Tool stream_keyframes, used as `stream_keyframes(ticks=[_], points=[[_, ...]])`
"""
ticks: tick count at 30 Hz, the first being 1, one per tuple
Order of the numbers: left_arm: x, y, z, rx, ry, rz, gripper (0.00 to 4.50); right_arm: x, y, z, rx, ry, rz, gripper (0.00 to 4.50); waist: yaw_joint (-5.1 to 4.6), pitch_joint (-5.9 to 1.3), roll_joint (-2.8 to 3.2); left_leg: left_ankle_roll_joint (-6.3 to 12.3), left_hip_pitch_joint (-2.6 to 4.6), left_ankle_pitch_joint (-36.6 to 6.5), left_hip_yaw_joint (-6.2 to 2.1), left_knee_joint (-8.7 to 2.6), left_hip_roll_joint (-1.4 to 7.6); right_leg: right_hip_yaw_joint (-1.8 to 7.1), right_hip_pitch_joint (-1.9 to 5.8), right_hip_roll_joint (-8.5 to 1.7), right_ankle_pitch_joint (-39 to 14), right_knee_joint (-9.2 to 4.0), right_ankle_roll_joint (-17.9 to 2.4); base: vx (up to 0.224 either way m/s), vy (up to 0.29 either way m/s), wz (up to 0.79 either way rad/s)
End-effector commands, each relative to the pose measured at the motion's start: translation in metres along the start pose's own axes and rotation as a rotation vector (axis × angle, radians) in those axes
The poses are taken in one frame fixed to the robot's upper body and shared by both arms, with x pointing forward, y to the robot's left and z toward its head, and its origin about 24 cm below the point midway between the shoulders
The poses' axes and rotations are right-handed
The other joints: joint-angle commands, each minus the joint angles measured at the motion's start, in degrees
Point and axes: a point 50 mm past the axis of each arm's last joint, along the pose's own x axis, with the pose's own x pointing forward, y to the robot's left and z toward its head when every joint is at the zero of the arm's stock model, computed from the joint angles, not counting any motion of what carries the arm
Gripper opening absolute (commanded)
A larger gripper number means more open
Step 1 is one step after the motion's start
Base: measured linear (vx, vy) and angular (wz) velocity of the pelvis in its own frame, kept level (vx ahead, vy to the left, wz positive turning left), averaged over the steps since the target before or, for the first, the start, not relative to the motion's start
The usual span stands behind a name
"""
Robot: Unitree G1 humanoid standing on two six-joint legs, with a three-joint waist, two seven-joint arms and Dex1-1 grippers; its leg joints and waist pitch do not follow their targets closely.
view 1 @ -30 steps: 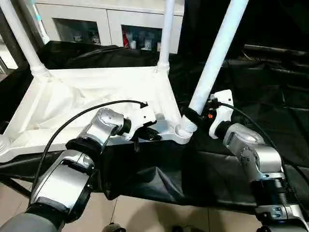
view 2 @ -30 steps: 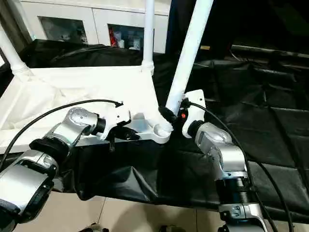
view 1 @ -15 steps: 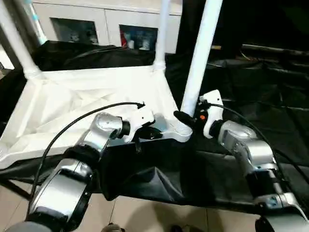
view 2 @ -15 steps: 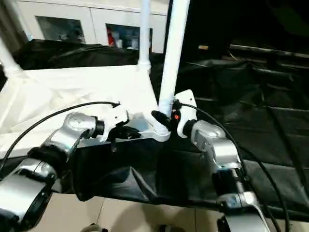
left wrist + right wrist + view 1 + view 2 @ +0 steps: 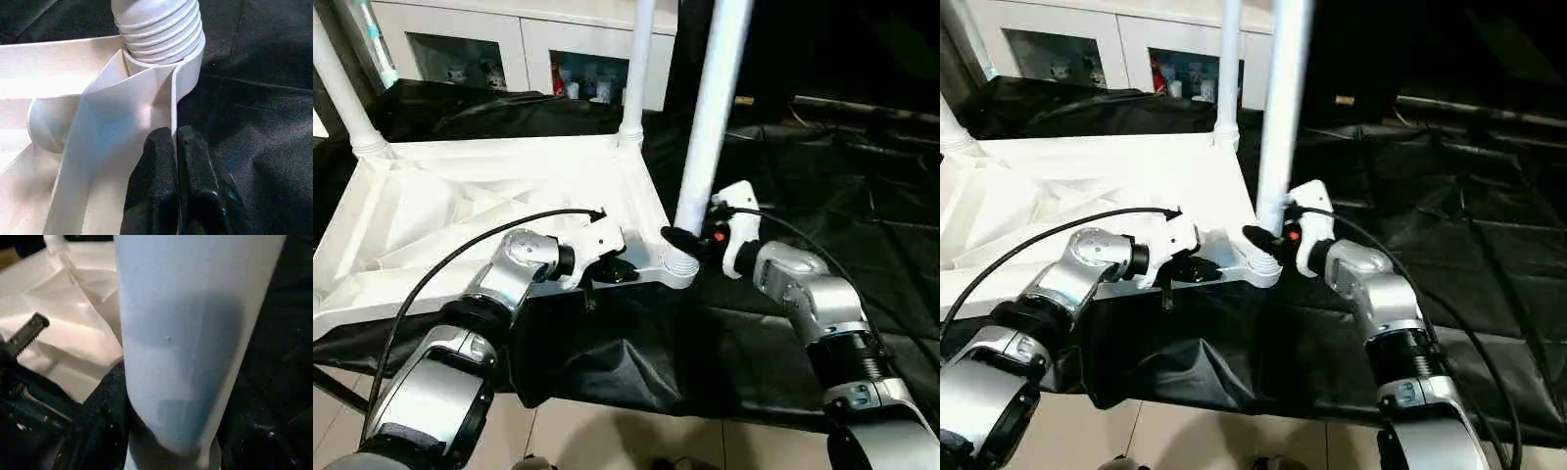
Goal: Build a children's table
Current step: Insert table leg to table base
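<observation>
The children's table lies upside down on black cloth, its white ribbed tabletop (image 5: 460, 206) facing up. One leg (image 5: 335, 83) stands at the far left corner and another leg (image 5: 638, 69) at the far right. A third leg (image 5: 710, 108) rises nearly upright from the near right corner socket (image 5: 677, 264), its threaded base (image 5: 161, 24) seated there. My right gripper (image 5: 685, 240) is shut around that leg just above the socket; the leg (image 5: 181, 333) sits between its fingers. My left gripper (image 5: 175, 147) is shut on the thin rim (image 5: 172, 103) of the tabletop beside that corner.
A white glass-door cabinet (image 5: 509, 44) stands behind the work surface. Black cloth (image 5: 822, 166) covers the surface to the right and hangs over its front edge. Tiled floor (image 5: 607, 441) shows below. A black cable (image 5: 480, 240) arcs over my left forearm.
The near right leg has swung from leaning right to almost upright, with my right gripper moving left with it. My left gripper keeps its pinch on the rim.
</observation>
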Motion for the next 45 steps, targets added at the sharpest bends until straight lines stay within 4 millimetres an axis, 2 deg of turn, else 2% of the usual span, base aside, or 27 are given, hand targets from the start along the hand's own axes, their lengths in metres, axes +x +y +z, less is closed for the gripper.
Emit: stream_keyframes(ticks=[1,4,5,6,7,8,11,13,14,15,17,18,19,20,26,29,34,36,38,39,41,45], points=[[0.0,-0.001,-0.007,-0.002,0.06,0.001,0.0,-0.004,-0.005,-0.011,0.091,0.009,-0.016,1.89,0.32,-3.95,0.26,1.45,0.16,-13.78,0.3,-3.88,0.22,2.5,3.16,-3.45,-21.54,-4.21,-8.38,0.0,0.0,0.0],[0.001,-0.001,-0.006,0.002,0.064,0.003,0.0,-0.009,-0.011,-0.019,0.175,-0.027,-0.041,1.89,0.44,-4.04,0.13,1.5,0.1,-13.19,0.34,-3.86,0.25,2.51,3.29,-3.42,-19.39,-3.93,-9.3,0.0,0.0,0.0],[0.001,-0.001,-0.006,0.004,0.067,0.002,0.0,-0.011,-0.012,-0.022,0.186,-0.031,-0.048,1.89,0.57,-4.0,0.78,1.37,0.19,-13.4,0.25,-3.91,0.27,2.53,3.23,-3.47,-19.2,-3.86,-9.53,0.0,0.0,0.0],[0.001,-0.002,-0.006,0.006,0.07,0.002,0.0,-0.012,-0.012,-0.027,0.197,-0.035,-0.057,1.89,0.5,-4.08,0.47,1.31,0.15,-13.32,0.32,-3.9,0.27,2.51,3.3,-3.35,-18.27,-3.87,-9.73,0.0,0.0,0.0],[0.001,-0.002,-0.006,0.007,0.071,0.001,0.0,-0.013,-0.012,-0.029,0.199,-0.035,-0.057,1.89,0.52,-4.12,0.43,1.31,0.12,-13.31,0.31,-3.89,0.28,2.53,3.34,-3.37,-17.83,-3.78,-9.88,0.0,0.0,0.0],[0.002,-0.002,-0.006,0.013,0.079,-0.005,0.0,-0.015,-0.01,-0.04,0.207,-0.036,-0.057,1.89,0.5,-4.09,0.71,1.25,0.07,-13.64,0.32,-3.91,0.23,2.52,3.38,-3.36,-17.5,-3.88,-10.02,0.0,0.0,0.0],[0.002,-0.002,-0.007,0.018,0.086,-0.006,0.0,-0.017,-0.006,-0.049,0.208,-0.043,-0.049,1.89,0.6,-3.97,0.58,1.14,0.16,-14.81,0.26,-4.02,0.24,2.41,3.33,-3.44,-19.8,-4.13,-9.36,0.0,0.0,0.0],[0.002,-0.002,-0.007,0.02,0.092,-0.002,0.0,-0.018,-0.004,-0.055,0.215,-0.062,-0.054,1.89,0.53,-3.83,0.62,1.12,0.35,-16.01,0.25,-4.07,0.22,2.34,3.14,-3.46,-22.45,-4.53,-8.76,0.0,0.0,0.0],[0.002,-0.001,-0.007,0.02,0.094,0.003,0.0,-0.018,-0.003,-0.06,0.212,-0.075,-0.062,1.89,0.47,-3.72,0.97,0.88,0.38,-17.03,0.15,-4.17,0.22,2.3,3.07,-3.48,-24.03,-4.84,-8.32,0.0,0.0,0.0],[0.001,-0.001,-0.007,0.021,0.095,0.005,0.0,-0.019,-0.002,-0.063,0.212,-0.083,-0.068,1.89,0.47,-3.77,0.84,0.83,0.44,-17.51,0.08,-4.16,0.19,2.21,3.06,-3.52,-25.09,-4.93,-7.95,0.0,0.0,0.0],[0.001,0.0,-0.007,0.024,0.098,0.014,0.0,-0.02,0.002,-0.072,0.204,-0.111,-0.084,1.89,0.48,-3.76,0.87,0.87,0.46,-18.16,0.02,-4.22,0.25,2.18,2.89,-3.67,-26.28,-5.16,-7.45,0.0,0.0,0.0],[0.001,0.0,-0.006,0.025,0.1,0.017,0.0,-0.02,0.005,-0.075,0.18,-0.118,-0.082,1.89,0.44,-3.76,1.1,0.8,0.44,-18.5,-0.11,-4.36,0.3,2.12,2.94,-3.58,-26.24,-5.23,-7.34,0.0,0.0,0.0],[0.001,0.001,-0.006,0.026,0.101,0.019,0.0,-0.02,0.007,-0.077,0.141,-0.121,-0.085,1.89,0.38,-3.74,1.01,0.81,0.4,-18.6,-0.13,-4.38,0.3,2.09,2.95,-3.5,-26.02,-5.19,-7.37,0.0,0.0,0.0],[0.001,0.001,-0.006,0.026,0.101,0.02,0.0,-0.02,0.007,-0.078,0.13,-0.123,-0.089,1.89,0.28,-3.72,1.18,0.91,0.47,-19.19,-0.16,-4.48,0.29,2.01,2.96,-3.47,-26.09,-5.27,-7.4,0.0,0.0,0.0],[0.001,0.002,-0.006,0.032,0.104,0.024,0.0,-0.02,0.005,-0.077,0.073,-0.139,-0.112,1.89,0.15,-3.71,1.19,1.29,0.47,-19.85,-0.19,-4.48,0.2,1.97,2.92,-3.51,-27.84,-5.5,-7.03,0.0,0.0,0.0],[0.001,0.0,-0.006,0.058,0.114,0.0,0.0,-0.016,0.008,-0.079,-0.046,-0.08,-0.068,1.89,-0.07,-3.57,1.05,1.27,0.43,-20.78,-0.3,-4.5,0.16,1.8,2.79,-3.49,-30.27,-5.77,-6.12,0.0,0.0,0.0],[-0.001,-0.003,-0.01,0.095,0.157,-0.046,0.0,-0.011,0.01,-0.078,-0.119,0.011,0.0,1.89,-0.36,-3.57,0.8,1.66,0.36,-20.7,-0.34,-4.48,0.04,1.76,2.78,-3.45,-31.94,-6.01,-5.09,0.0,0.0,0.0],[-0.002,-0.004,-0.011,0.111,0.176,-0.064,0.0,-0.01,0.01,-0.078,-0.15,0.046,0.025,1.89,-0.61,-3.54,0.84,1.63,0.29,-21.17,-0.41,-4.5,0.06,1.69,2.76,-3.41,-32.05,-6.0,-5.09,0.0,0.0,0.0],[-0.004,-0.005,-0.012,0.125,0.196,-0.098,0.0,-0.005,0.009,-0.073,-0.151,0.076,0.073,1.89,-0.76,-3.63,0.61,1.79,0.41,-21.47,-0.43,-4.46,0.07,1.66,2.66,-3.45,-32.25,-6.04,-5.15,0.0,0.0,0.0],[-0.004,-0.005,-0.012,0.125,0.196,-0.1,0.0,-0.005,0.009,-0.072,-0.15,0.078,0.075,1.89,-1.05,-3.6,0.73,1.75,0.17,-21.57,-0.55,-4.59,0.1,1.64,2.85,-3.38,-31.92,-5.91,-5.44,0.0,0.0,0.0],[-0.005,-0.006,-0.012,0.131,0.203,-0.125,0.0,-0.003,0.007,-0.066,-0.135,0.096,0.11,1.89,-1.18,-3.65,0.66,1.75,0.41,-21.96,-0.47,-4.48,0.13,1.69,2.66,-3.39,-31.47,-5.99,-5.77,0.0,0.0,0.0],[-0.006,-0.006,-0.011,0.147,0.213,-0.159,0.0,0.0,0.004,-0.058,-0.115,0.131,0.172,1.89,-1.27,-3.83,0.49,1.79,0.15,-21.21,-0.5,-4.57,0.24,1.76,2.97,-3.35,-29.59,-5.6,-6.7,0.0,0.0,0.0]])
